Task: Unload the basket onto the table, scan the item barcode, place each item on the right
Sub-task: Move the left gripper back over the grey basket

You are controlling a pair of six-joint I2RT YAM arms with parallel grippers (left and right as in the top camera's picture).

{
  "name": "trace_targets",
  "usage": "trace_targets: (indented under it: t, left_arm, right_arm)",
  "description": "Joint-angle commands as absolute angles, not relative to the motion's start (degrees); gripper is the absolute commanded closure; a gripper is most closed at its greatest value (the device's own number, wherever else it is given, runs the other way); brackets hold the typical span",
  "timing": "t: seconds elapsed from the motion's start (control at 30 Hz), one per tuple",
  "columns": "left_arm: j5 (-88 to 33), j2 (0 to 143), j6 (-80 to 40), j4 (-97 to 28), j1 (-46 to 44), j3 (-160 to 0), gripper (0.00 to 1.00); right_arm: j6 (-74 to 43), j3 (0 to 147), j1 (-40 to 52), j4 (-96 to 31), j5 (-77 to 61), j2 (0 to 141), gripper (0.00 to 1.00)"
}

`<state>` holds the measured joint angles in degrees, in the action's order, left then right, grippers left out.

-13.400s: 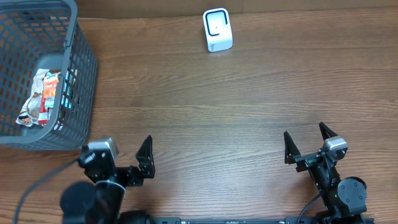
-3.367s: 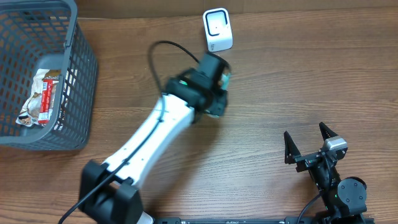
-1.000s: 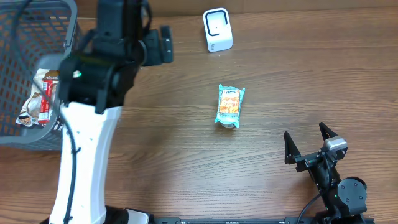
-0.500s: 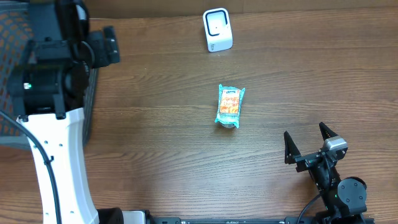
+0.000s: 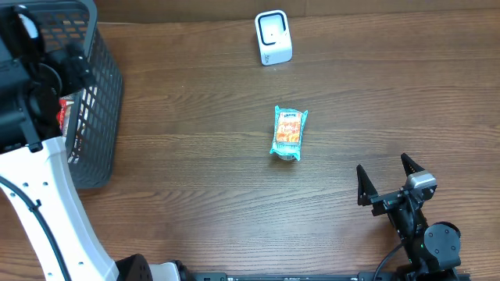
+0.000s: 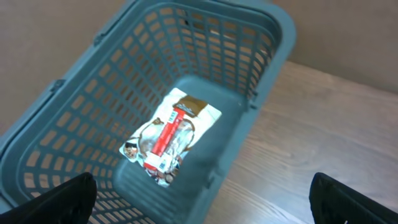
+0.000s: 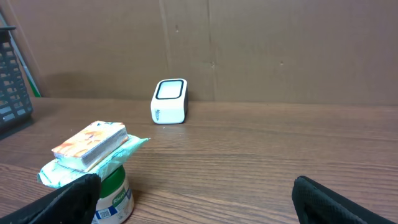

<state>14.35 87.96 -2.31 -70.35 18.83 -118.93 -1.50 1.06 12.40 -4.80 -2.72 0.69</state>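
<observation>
The item, a teal packet (image 5: 288, 131) with an orange picture, lies mid-table, and nothing is holding it. In the right wrist view the packet (image 7: 93, 146) rests on a small green-lidded jar (image 7: 113, 191). The white scanner (image 5: 273, 37) stands at the back of the table. My left gripper (image 6: 208, 202) hangs open and empty over the grey basket (image 6: 261, 74), above a red-and-white packet (image 6: 169, 137) on its floor. My right gripper (image 5: 383, 165) stands open and empty near the front right, facing the item and the scanner (image 7: 170, 101).
The basket (image 5: 101, 94) takes up the back left corner, and my left arm (image 5: 35, 179) reaches over its front side. A brown board wall (image 7: 280, 50) runs behind the table. Bare wood lies between the item and my right gripper.
My left arm has swung left from beside the basket to over it, gripper open throughout. The teal packet has stayed in place mid-table. The right arm has not moved.
</observation>
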Motion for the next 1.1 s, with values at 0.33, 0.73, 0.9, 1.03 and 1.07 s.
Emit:
trace_targets:
  t: [0.33,0.73,0.9,1.03,1.07]
  left_arm:
    - [11.97,89.34,0.97,-63.29,23.27,-120.14,0.00]
    - [11.97,94.21,1.34,-61.78,23.29,-120.14,0.00]
    - [11.99,96.36,1.37,-61.43,23.29,-120.16,0.00]
    - [11.99,97.67,2.79,-60.82,23.33,-120.16,0.00]
    - [12.01,98.04,3.40,-60.51,23.35,-120.16,0.00]
  right_arm:
    - [-1.74,0.47,12.19,-4.64,-2.68,0.16,0.00]
    - [-1.74,0.47,12.19,-4.64,-2.68,0.16,0.00]
    - [-1.74,0.47,12.19,-4.64,-2.66,0.16,0.00]
    - [-1.74,0.47,12.19,-4.62,-2.66,0.16,0.00]
    - [-1.74,0.47,12.19,-4.64,-2.66,0.16,0.00]
